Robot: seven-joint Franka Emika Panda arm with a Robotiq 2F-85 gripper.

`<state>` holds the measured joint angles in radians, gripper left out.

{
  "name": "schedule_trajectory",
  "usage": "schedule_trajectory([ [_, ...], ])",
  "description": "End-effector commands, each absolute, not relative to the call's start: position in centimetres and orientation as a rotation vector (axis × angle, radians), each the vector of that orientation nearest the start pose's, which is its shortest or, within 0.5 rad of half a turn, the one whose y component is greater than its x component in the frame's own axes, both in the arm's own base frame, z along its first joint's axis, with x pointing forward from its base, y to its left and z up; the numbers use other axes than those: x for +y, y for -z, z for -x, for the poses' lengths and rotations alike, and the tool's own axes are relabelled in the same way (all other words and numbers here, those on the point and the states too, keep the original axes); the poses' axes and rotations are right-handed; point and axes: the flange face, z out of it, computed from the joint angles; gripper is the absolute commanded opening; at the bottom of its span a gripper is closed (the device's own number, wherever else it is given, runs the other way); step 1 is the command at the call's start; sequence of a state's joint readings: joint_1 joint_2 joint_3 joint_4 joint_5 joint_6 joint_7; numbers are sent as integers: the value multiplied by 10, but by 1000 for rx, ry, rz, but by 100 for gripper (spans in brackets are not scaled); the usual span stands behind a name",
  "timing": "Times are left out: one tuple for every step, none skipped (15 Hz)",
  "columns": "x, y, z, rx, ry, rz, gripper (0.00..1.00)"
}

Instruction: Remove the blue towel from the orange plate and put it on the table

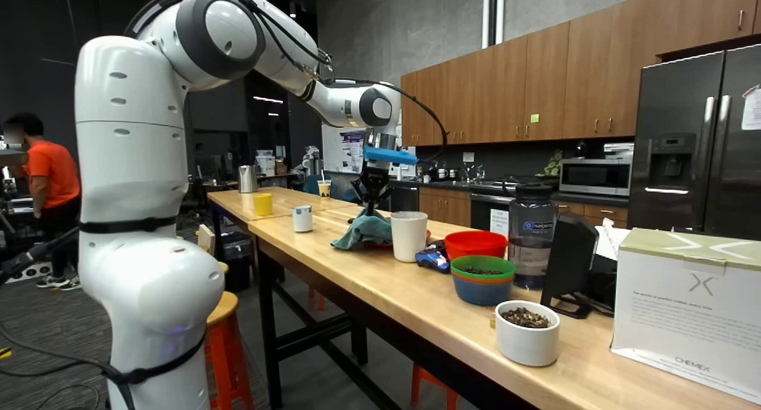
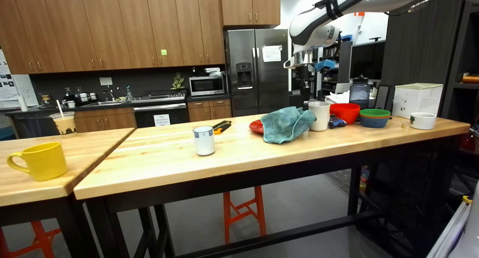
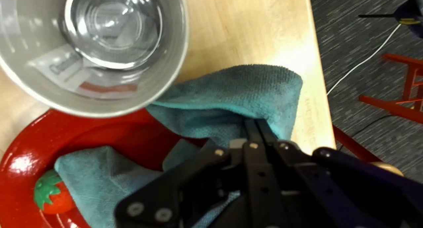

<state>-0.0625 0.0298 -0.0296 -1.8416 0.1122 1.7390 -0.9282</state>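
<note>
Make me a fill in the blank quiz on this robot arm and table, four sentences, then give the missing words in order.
The tool touches the ____.
On the plate, the fruit has a ____ leafy cap.
The lowest stacked bowl is ____.
In capitals, the box reads ____.

Missing words: towel; green; blue; CHEMEX.

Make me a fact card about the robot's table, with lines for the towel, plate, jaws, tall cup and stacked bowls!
towel: blue, partly on the plate, partly past its rim
plate: red, also holding a red, green-topped thing
jaws: closed, seemingly pinching the towel
tall cup: white, upright, beside the plate
stacked bowls: green on top, orange, then blue
job: unfinished, the towel not yet off the plate
</note>
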Motion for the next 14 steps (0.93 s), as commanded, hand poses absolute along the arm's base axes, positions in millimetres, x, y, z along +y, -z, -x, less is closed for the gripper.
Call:
schedule_trajectory([
  [-44, -500, -521, -1134, -183, 2752, 1],
  [-43, -499, -516, -1127, -200, 2755, 1],
  [-44, -498, -512, -1126, -217, 2742, 1],
  [-43, -498, -507, -1126, -234, 2736, 1],
  [-42, -495, -502, -1120, -249, 2732, 1],
  [-39, -492, -497, -1127, -274, 2733, 28],
  [-40, -490, -514, -1132, -236, 2711, 4],
  [-39, -488, -511, -1131, -252, 2711, 7],
  [-39, -487, -508, -1131, -259, 2712, 15],
  [-38, -486, -507, -1131, -262, 2712, 21],
  [-38, -486, -506, -1131, -263, 2712, 26],
  [-38, -486, -506, -1131, -263, 2712, 28],
  [-38, -486, -505, -1131, -263, 2712, 28],
  [-38, -487, -505, -1131, -263, 2712, 28],
])
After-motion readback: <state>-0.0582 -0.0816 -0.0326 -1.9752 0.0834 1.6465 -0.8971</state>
